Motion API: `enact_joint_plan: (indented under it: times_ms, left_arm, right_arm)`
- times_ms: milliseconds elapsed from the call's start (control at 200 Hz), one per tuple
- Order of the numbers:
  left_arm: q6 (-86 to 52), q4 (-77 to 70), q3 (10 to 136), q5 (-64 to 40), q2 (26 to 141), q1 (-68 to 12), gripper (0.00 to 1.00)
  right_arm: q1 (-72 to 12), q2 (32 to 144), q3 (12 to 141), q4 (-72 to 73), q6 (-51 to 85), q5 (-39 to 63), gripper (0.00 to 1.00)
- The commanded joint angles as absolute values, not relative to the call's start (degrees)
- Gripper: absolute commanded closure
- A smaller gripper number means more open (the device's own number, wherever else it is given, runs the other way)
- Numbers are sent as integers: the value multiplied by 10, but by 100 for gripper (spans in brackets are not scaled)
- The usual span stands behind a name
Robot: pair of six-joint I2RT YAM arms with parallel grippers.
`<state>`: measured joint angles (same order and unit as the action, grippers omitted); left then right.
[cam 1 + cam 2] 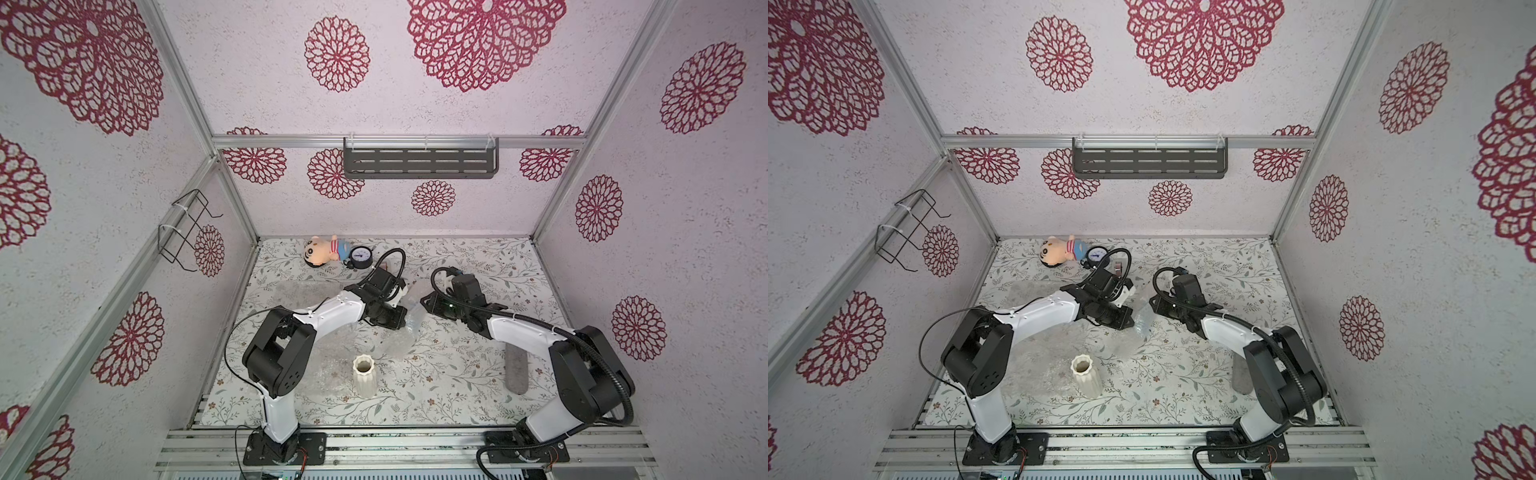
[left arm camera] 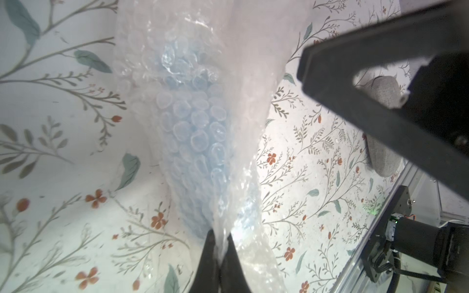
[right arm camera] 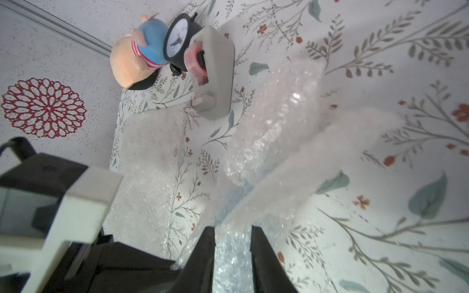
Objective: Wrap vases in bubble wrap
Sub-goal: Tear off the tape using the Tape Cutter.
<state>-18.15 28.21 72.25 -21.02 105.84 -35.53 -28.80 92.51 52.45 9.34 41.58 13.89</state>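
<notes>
A light blue vase [image 2: 195, 132] sits inside a crumpled sheet of bubble wrap [image 2: 177, 76], its colour showing through the bubbles. In both top views this bundle [image 1: 411, 323] [image 1: 1141, 322] lies mid-table between the two arms. My left gripper [image 2: 220, 241] is shut on a gathered fold of the wrap at one end. At the other end my right gripper [image 3: 233, 233] is part open over the wrapped bundle [image 3: 274, 132]. A cream-white ribbed vase [image 1: 365, 376] [image 1: 1087, 376] stands upright and bare near the front. A second sheet of bubble wrap [image 1: 301, 291] [image 3: 149, 162] lies flat at the back left.
A grey oblong case [image 1: 516, 370] lies at the front right beside the right arm. A beige tape dispenser [image 3: 215, 73], a round gauge [image 1: 360, 257] and a plush doll [image 1: 322, 250] sit along the back. A dark shelf [image 1: 419, 160] and a wire rack [image 1: 187, 228] hang on the walls.
</notes>
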Motion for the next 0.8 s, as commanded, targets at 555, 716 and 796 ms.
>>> enact_joint_plan:
  times_ms: [555, 716, 796]
  left_arm:
    - [-44, 276, 606, -238, 962, -304, 100]
    - [-40, 262, 595, -247, 955, -289, 100]
    - [-38, 255, 590, -260, 954, -285, 100]
  right_arm:
    - [-291, 1138, 797, 40, 341, 190, 58]
    - [-273, 1191, 851, 73, 353, 235, 56]
    - [-272, 1221, 898, 50, 343, 250, 56]
